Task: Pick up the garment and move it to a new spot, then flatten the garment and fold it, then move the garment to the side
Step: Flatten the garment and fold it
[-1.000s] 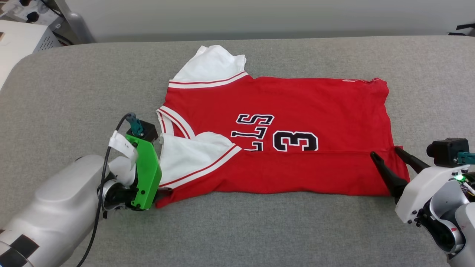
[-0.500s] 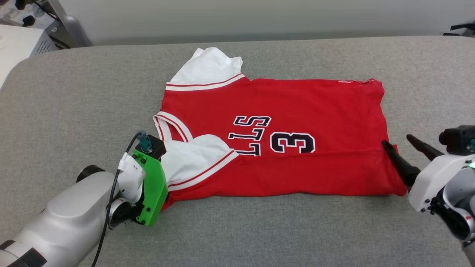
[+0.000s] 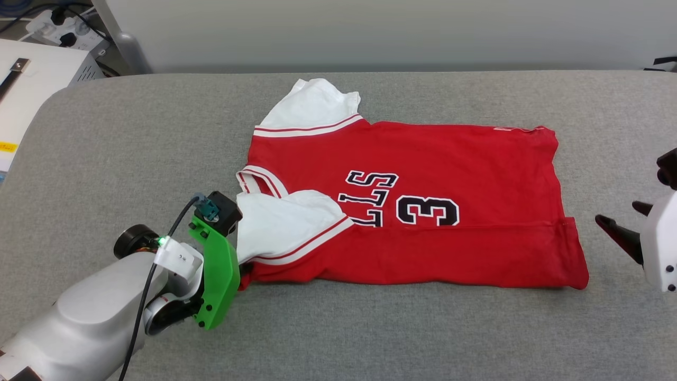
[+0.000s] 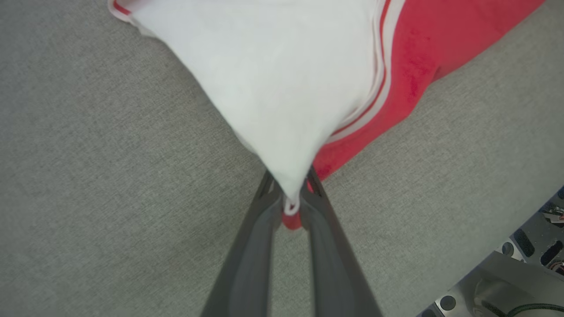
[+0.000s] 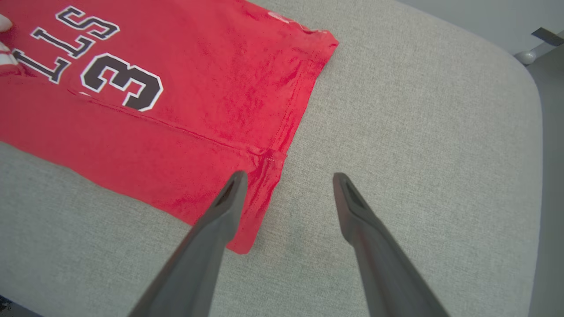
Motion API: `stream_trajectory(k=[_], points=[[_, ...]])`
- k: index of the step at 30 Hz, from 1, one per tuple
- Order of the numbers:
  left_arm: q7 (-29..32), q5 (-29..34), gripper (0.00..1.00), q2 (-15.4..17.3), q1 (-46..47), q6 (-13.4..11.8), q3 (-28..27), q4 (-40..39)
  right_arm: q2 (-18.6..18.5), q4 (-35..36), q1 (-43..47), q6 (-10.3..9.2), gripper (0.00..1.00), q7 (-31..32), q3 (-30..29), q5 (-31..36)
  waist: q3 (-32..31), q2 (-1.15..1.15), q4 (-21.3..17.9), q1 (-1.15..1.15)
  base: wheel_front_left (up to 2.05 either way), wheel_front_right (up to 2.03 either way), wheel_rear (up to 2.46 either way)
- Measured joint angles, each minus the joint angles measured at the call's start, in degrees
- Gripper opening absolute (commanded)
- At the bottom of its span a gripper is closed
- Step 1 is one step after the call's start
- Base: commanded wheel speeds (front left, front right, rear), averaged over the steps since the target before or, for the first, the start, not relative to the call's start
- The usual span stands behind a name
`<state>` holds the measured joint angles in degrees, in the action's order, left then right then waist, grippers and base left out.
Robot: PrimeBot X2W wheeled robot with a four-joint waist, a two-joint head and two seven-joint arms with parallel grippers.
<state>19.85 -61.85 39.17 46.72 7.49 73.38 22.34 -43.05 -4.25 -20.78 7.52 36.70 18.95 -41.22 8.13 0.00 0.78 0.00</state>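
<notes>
The garment [image 3: 423,159], a red jersey with white sleeves and black lettering, lies flat across the grey table, its near long edge folded over up to the "3". My left gripper [image 3: 244,272] is at the garment's near-left corner. In the left wrist view my left gripper [image 4: 291,200] is shut on the tip of the white sleeve [image 4: 282,66] and the red cloth under it. My right gripper [image 3: 621,222] is open, just right of the hem. In the right wrist view my right gripper [image 5: 288,176] has its left finger over the garment [image 5: 176,88] hem and its right finger over bare table.
The grey padded table [image 3: 132,148] has rounded corners, and its bare surface lies all around the garment. A white box [image 3: 37,74] with a power strip [image 3: 58,32] stands off the far-left corner. A pale wall runs behind the table.
My left gripper has shut on the sleeve corner. My right gripper has drawn back to the right, off the hem. The head camera has shifted a little.
</notes>
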Motion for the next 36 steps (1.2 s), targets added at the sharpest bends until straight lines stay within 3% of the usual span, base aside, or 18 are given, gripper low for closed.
stream_trajectory(k=[3,9,17,24,25,26,27,36], points=[[-0.7,1.0,0.00,0.1,0.1,0.0,0.0,-0.7,-0.5,-0.4,-0.2,0.00,1.00,4.9,1.4,-0.7,0.5,0.00,0.2,0.00,0.00,0.00,0.00],[-1.3,3.1,0.00,0.1,0.7,0.0,0.1,-1.4,2.1,-5.1,-0.5,0.00,1.00,7.1,3.7,-0.2,2.2,0.00,0.9,0.00,0.00,0.00,0.00],[-2.7,4.7,0.00,-0.2,1.7,0.0,0.1,-1.5,7.2,-14.5,-0.5,-0.01,1.00,3.8,7.6,1.8,4.6,0.00,1.8,0.00,0.00,0.00,0.00],[-3.8,5.8,0.00,-0.2,1.6,0.0,0.1,-0.8,8.3,-19.2,-0.8,-0.05,1.00,-0.4,9.8,1.1,5.4,0.00,1.7,0.00,0.00,0.00,0.00],[-4.1,5.8,0.00,-0.1,1.5,0.0,0.1,-0.7,8.3,-19.5,-0.9,-0.05,0.80,-1.1,9.9,0.8,5.4,0.00,1.6,0.00,0.00,0.00,0.00],[-4.5,5.8,0.00,-0.1,1.4,0.0,0.1,-0.5,8.4,-19.8,-0.9,-0.05,0.16,-2.1,10.1,0.2,5.3,0.00,1.4,0.00,0.00,0.00,0.00],[-4.8,5.8,0.00,0.0,1.3,0.0,0.1,-0.4,8.4,-20.0,-0.9,-0.05,0.00,-3.2,10.4,-0.2,5.2,0.00,1.2,0.00,0.00,0.00,0.00],[-6.8,4.2,0.00,2.3,-1.6,0.0,0.1,-0.5,7.4,-17.6,-0.1,-0.05,0.00,-10.1,11.6,-3.3,2.0,0.00,0.5,0.00,0.00,0.00,0.00]])
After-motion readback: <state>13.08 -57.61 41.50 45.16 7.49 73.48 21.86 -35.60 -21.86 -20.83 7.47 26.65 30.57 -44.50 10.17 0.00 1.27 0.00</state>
